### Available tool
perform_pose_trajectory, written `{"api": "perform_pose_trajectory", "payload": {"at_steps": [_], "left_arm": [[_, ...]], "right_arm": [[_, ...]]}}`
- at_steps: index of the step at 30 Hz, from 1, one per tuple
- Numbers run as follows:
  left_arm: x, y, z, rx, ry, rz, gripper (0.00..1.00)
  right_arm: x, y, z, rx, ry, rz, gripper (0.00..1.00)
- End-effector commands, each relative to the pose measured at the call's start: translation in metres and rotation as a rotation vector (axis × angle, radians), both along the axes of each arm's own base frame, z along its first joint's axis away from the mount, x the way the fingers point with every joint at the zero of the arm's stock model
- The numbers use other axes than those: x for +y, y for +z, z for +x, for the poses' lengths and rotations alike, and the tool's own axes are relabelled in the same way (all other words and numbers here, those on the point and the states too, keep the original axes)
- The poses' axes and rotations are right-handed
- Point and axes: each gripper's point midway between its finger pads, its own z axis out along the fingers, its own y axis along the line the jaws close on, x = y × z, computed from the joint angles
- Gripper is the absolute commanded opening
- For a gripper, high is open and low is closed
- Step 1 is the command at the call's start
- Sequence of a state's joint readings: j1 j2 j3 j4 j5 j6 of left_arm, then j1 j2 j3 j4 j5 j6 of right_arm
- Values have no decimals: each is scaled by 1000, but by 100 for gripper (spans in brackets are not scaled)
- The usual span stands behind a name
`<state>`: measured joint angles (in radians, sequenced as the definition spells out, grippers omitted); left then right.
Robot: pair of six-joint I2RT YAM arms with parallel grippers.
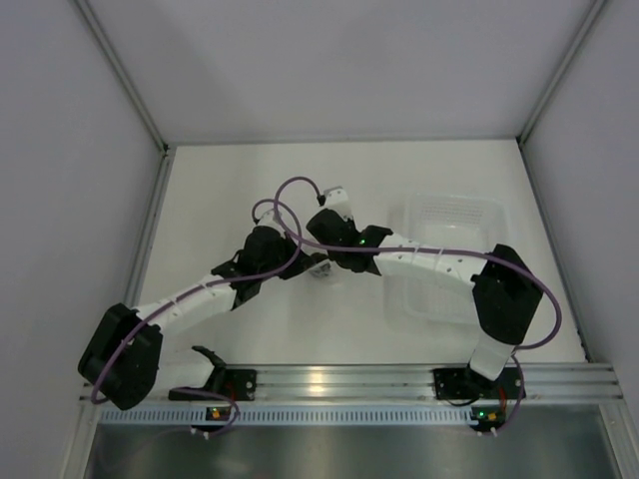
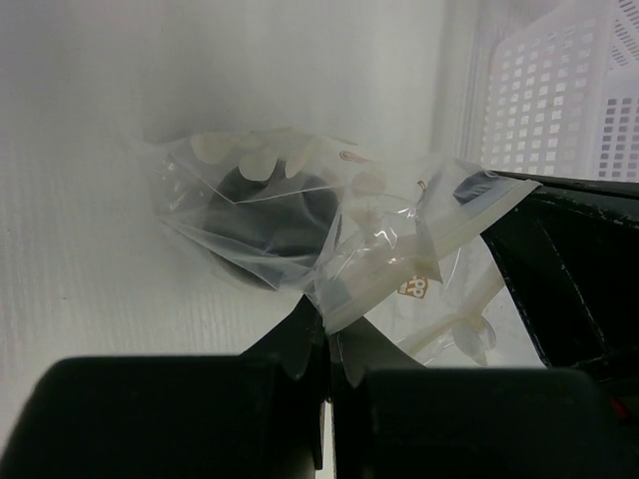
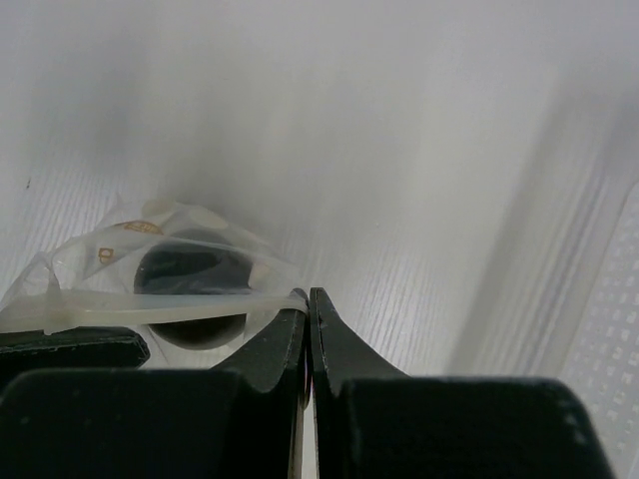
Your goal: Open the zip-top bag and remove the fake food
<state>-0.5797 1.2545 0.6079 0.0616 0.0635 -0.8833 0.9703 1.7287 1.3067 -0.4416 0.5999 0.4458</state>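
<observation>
Bag work, mid-counter. Left fingers (image 2: pixel 322 317) are clenched on a lower fold of the zip-top bag (image 2: pixel 250 215), tips pressed together with clear film caught between them. Right fingers (image 3: pixel 310 301) are also clenched, pinching the end of the bag's pale zip strip where it meets their tips.

Fake food (image 2: pixel 272 228) sits inside the bag, a dark glossy ball. Crinkled film and glare blur its outline in the left wrist view. In the right wrist view the zip strip crosses its front and only its upper and lower parts show (image 3: pixel 190 284). Cannot tell from either wrist view whether the zip is parted or sealed.

From the top view both arms meet over the bag, so only a small pale scrap (image 1: pixel 321 271) shows beneath the wrists, and the ball is only partly visible there. Fingertips themselves are hidden under the wrist housings in that view.

White translucent tub (image 1: pixel 454 215) stands on the counter (image 1: pixel 230 190) just right of the bag. The right arm crosses over it, and the left wrist view cuts it off at the frame's upper right corner (image 2: pixel 559 100).
</observation>
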Motion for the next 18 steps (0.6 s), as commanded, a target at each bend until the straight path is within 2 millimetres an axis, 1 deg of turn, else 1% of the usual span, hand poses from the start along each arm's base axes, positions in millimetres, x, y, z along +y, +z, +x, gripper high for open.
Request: {"api": "perform_pose_trajectory", "payload": {"at_steps": [1,4,6,7,8,9,10,11,12,13,14,16,17,18], "left_arm": [[35,-33,-11,63,70,133,0],[40,-38,-15,74,72,153,0],[36,-30,-15,57,50,133,0],[30,-26,-18,60,20,114,0],[26,-14,-15,37,10,98,0],[25,-8,-15,30,1,94,4],[25,-3,-14,21,-5,98,7],[24,6,-13,11,-6,97,15],[25,10,-12,1,-9,106,20],[28,13,-15,2,-7,116,23],[29,18,-14,-7,-5,121,26],[33,23,-17,-18,-8,139,35],[35,23,-21,-12,-17,156,37],[37,24,-22,-14,-21,161,39]], "right_arm": [[-63,17,23,-81,-161,-140,0],[-64,21,20,-82,-157,-127,0],[-60,27,17,-82,-137,-89,0],[-51,29,12,-81,-107,-70,0],[-45,34,10,-92,-97,-48,0],[-39,37,8,-96,-86,-37,0],[-29,37,0,-96,-63,-27,0],[-25,34,-3,-89,-58,-32,0],[-20,34,-5,-85,-55,-15,0],[-17,31,-7,-82,-48,-19,0],[-15,25,-7,-73,-46,-31,0],[-15,20,-8,-70,-55,-53,0],[-16,15,-7,-61,-62,-76,0],[-16,15,-7,-69,-70,-87,0]]}}
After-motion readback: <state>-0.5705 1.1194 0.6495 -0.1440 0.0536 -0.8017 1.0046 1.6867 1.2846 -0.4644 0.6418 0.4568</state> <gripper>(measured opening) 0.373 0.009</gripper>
